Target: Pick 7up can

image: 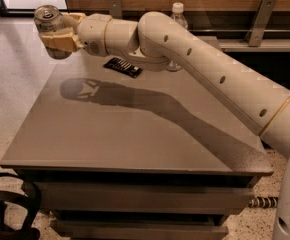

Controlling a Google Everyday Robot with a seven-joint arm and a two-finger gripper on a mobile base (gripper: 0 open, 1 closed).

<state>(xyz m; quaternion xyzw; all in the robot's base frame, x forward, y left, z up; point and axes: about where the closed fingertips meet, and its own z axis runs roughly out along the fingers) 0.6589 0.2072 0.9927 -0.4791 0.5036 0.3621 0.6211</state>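
- Up over the far left corner of the table [135,134], the tool [58,32] is clamped on the 7up can [48,19], with tan fingers [60,41] pressed against the can's sides.
- The 7up can is upright, its shiny pull-tab top facing up, and it is clear of the table, touching nothing but the tool.
- The cream arm [210,64] reaches from the table's near right side across to that far left corner.
- A dark shadow [85,89] of the tool and can falls on the left part of the table.
- A flat black object [122,67] with pale markings lies on the table near the far edge, under the arm.
- A water bottle [177,11] with a white cap stands at the table's far edge, mostly hidden behind the arm.
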